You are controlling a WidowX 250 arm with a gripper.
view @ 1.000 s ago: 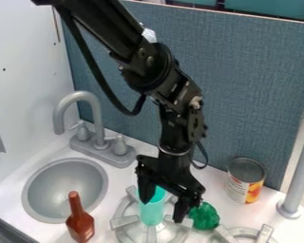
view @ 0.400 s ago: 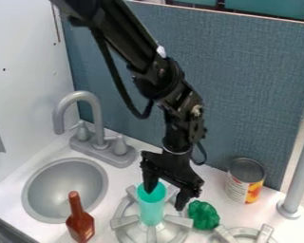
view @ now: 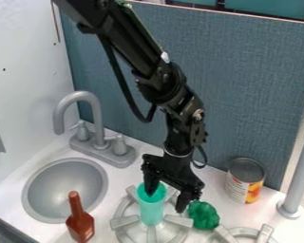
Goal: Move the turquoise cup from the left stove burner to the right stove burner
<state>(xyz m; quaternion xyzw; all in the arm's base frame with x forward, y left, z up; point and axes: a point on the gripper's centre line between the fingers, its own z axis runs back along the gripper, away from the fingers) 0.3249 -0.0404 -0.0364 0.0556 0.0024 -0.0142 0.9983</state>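
The cup (view: 152, 211) was turquoise, tall and smooth-walled, with a round open mouth and a slightly translucent look. It stood upright just below the claw (view: 166, 201), among the thick, blunt grey prongs of a round stove burner (view: 125, 221). The claw, matte black and angular, stood open, its two fingers spread apart; one overlapped the cup's mouth, though how deep it sat could not be told, and the other hung outside the cup.

Near that outer finger lay a lumpy, glossy dark green object (view: 204, 215), its surface knobbly and folded. Further to the right of the claw and a little behind it stood a metal can (view: 245, 182), cylindrical, with a ribbed grey top and a pale label patched in orange and red.

Left of the claw were a smooth round grey sink basin (view: 67, 187) and, lower down, a shiny reddish-brown bottle (view: 80, 222) with a slim neck. Up and to the left, a grey faucet (view: 94, 111) curved in a hook. Behind the claw rose a blue-grey panel (view: 250, 95) with a woven, fabric-like texture.
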